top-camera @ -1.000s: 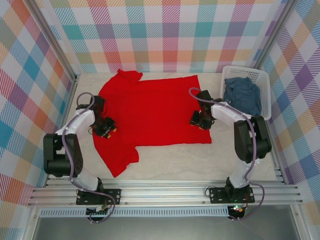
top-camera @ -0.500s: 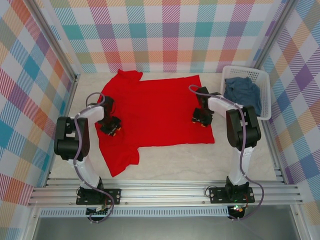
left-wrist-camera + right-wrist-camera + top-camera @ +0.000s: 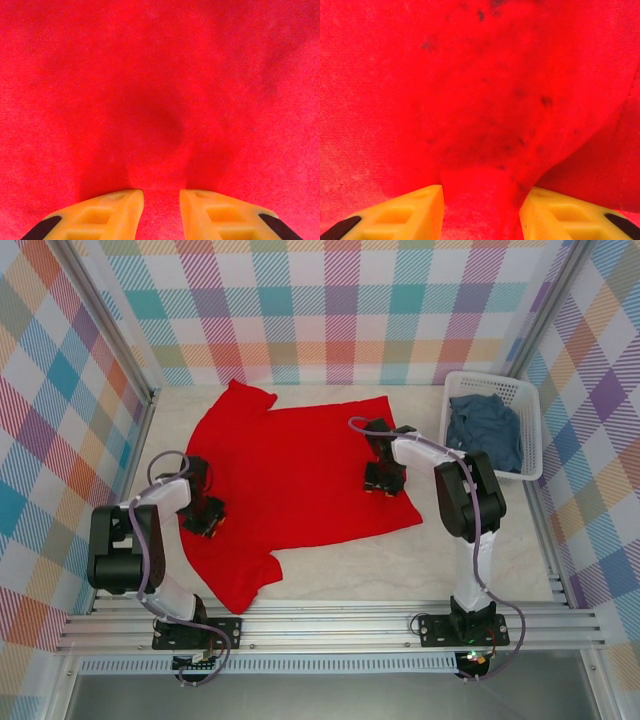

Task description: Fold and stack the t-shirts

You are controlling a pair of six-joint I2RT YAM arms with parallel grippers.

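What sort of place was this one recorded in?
Most likely a lab robot test cell, not a home: plaid walls on a metal frame, two arms bolted to a rail, and a red shirt spread beside a basket.

Red t-shirt point(image 3: 290, 470) spread open, plain side up; blue-grey t-shirt point(image 3: 485, 430) crumpled in white basket point(image 3: 483, 380)
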